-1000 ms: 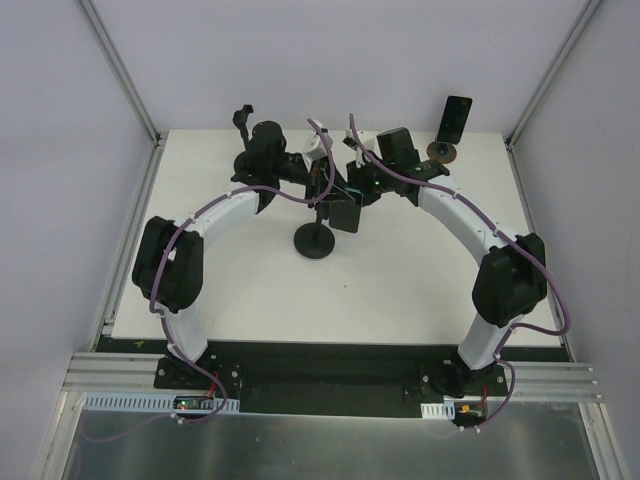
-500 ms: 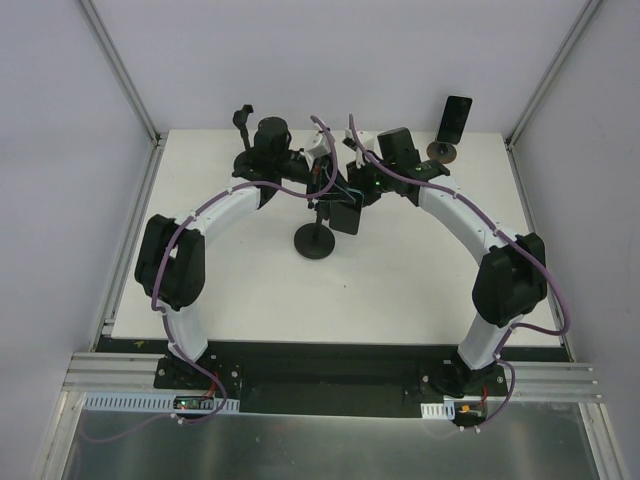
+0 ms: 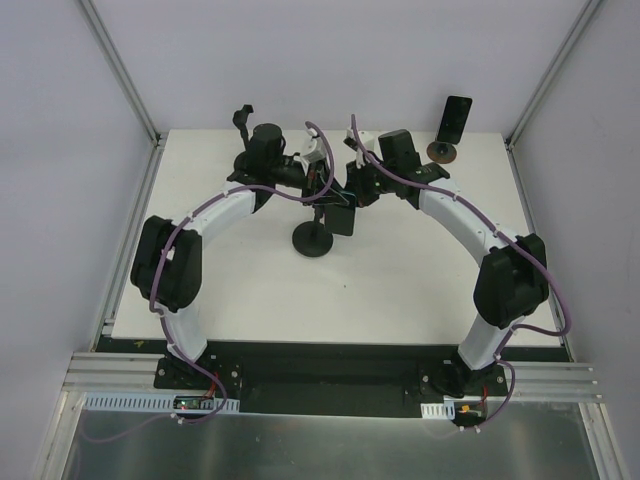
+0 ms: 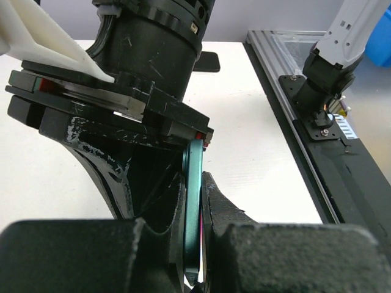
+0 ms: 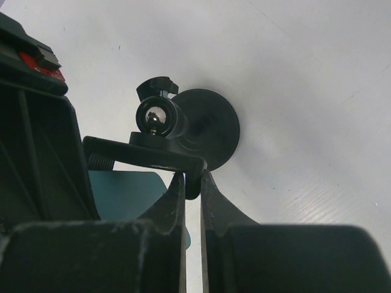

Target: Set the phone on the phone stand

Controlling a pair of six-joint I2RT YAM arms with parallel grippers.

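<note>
Over the table [image 3: 400,280], the phone [image 4: 193,201] seemingly edged left.

Open near table [image 3: 400,290]; phone stand [image 3: 314,240] centre, spare stand [image 3: 243,120] far-left, propped phone [image 3: 457,117] far-right.

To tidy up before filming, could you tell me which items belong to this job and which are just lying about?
Job: phone, phone stand, left tool, right tool.
Lying about: second phone and round stand, back right; black mount, back left.
</note>
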